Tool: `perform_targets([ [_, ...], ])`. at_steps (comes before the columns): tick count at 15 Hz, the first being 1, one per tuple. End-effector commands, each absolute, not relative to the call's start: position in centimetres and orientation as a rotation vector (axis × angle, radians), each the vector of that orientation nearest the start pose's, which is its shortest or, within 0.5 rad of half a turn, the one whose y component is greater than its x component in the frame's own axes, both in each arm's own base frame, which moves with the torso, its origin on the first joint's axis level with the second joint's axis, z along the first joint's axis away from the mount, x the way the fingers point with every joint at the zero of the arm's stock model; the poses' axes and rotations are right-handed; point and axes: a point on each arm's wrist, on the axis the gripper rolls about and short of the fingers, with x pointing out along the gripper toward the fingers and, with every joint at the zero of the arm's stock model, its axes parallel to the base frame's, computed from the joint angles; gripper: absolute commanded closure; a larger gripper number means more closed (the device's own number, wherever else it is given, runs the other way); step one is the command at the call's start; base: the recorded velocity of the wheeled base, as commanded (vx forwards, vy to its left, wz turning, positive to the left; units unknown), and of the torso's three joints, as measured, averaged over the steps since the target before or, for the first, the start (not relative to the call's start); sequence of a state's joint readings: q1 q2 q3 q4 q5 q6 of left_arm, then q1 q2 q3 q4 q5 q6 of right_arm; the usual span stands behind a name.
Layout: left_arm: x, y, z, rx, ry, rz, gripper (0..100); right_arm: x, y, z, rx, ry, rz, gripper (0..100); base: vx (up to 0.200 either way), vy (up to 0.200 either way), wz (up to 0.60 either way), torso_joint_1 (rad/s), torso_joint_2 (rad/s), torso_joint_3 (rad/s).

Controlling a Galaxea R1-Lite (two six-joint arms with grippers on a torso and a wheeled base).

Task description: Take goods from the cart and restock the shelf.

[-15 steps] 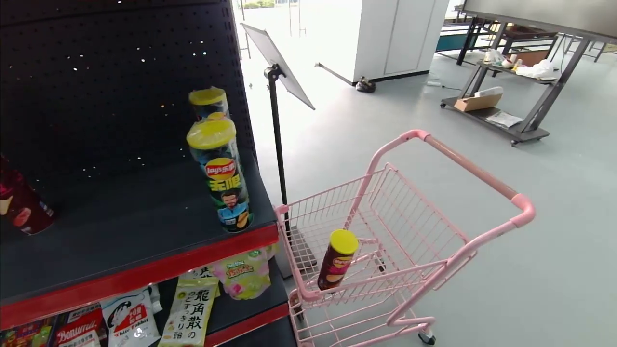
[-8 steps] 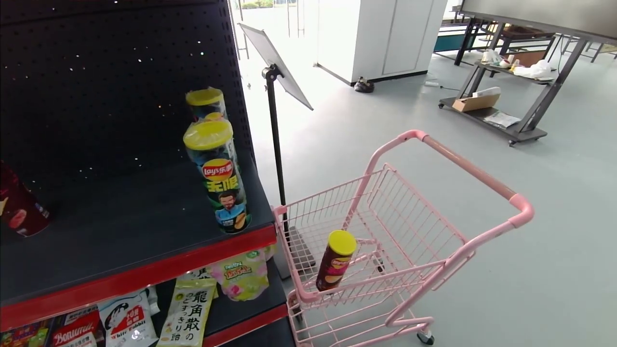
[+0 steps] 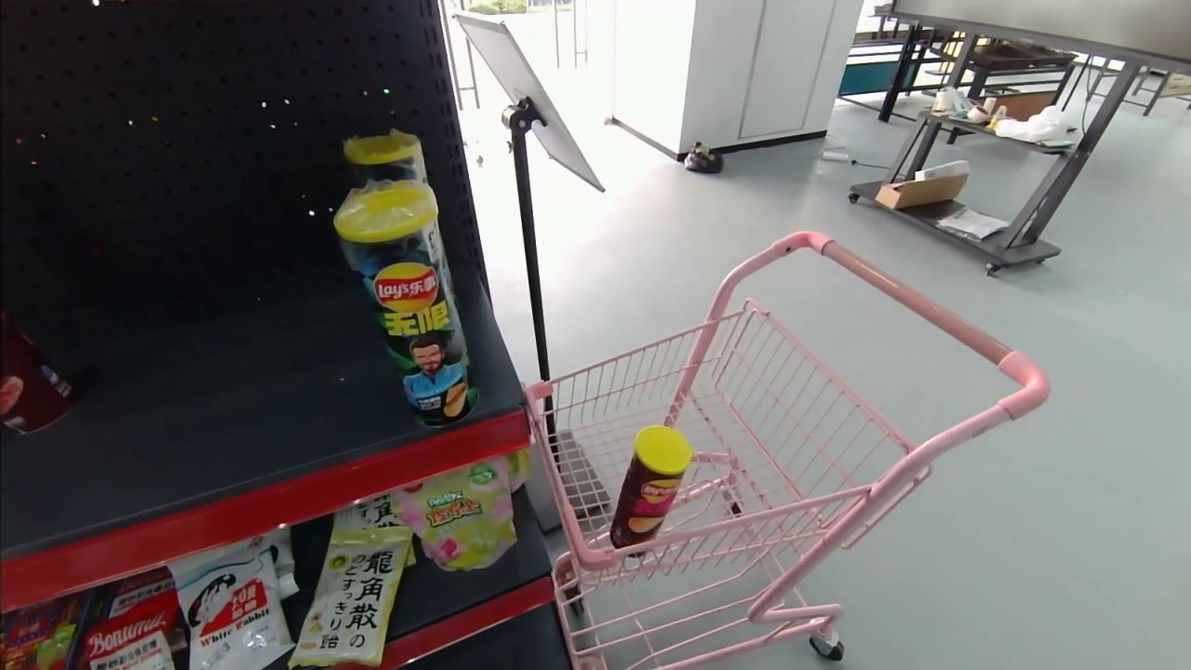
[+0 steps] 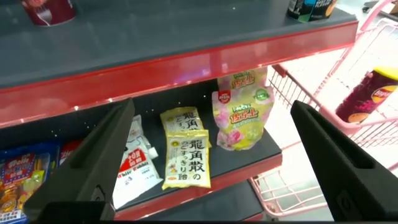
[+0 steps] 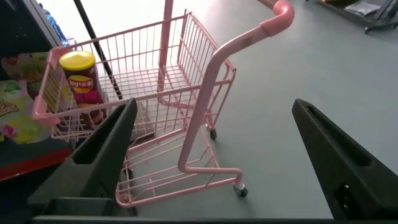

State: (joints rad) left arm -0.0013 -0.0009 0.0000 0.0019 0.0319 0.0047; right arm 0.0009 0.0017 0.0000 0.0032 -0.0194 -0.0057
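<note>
View shifted — left fingers (image 4: 87,168), right fingers (image 5: 93,165) spread wide

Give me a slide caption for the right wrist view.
Open right gripper faces the pink cart, one yellow-lidded chip can standing in its basket.

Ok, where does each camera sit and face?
Head view: on the head, looking down at the shelf end and pink cart.
Left wrist view: on that wrist, facing the lower snack bags past the open left gripper.
Right wrist view: on that wrist, facing the cart past the open right gripper.
Shared: all three show the chip can in the cart.
</note>
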Motion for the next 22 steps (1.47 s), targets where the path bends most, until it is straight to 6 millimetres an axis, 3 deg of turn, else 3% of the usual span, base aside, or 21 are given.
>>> perform_targets([
  [1, -2.28, 0.08, 7.55, 0.005, 0.000, 0.031, 0, -2.27, -0.05, 7.52, -0.006, 0.005, -0.020, 0, 0.000, 0.000, 0.00, -0.134, 0.36, 0.222],
  [17, -2.28, 0.08, 7.55, 0.005, 0.000, 0.031, 0, -2.27, -0.05, 7.52, -0.003, 0.005, -0.023, 0, 0.000, 0.000, 0.00, -0.157, 0.48, 0.319],
  [22, -2.28, 0.08, 7.53, 0.005, 0.002, 0.031, 0, -1.78, -0.09, 7.63, -0.017, 0.070, 0.016, 0, 0.000, 0.000, 0.00, -0.035, 0.15, 0.111],
])
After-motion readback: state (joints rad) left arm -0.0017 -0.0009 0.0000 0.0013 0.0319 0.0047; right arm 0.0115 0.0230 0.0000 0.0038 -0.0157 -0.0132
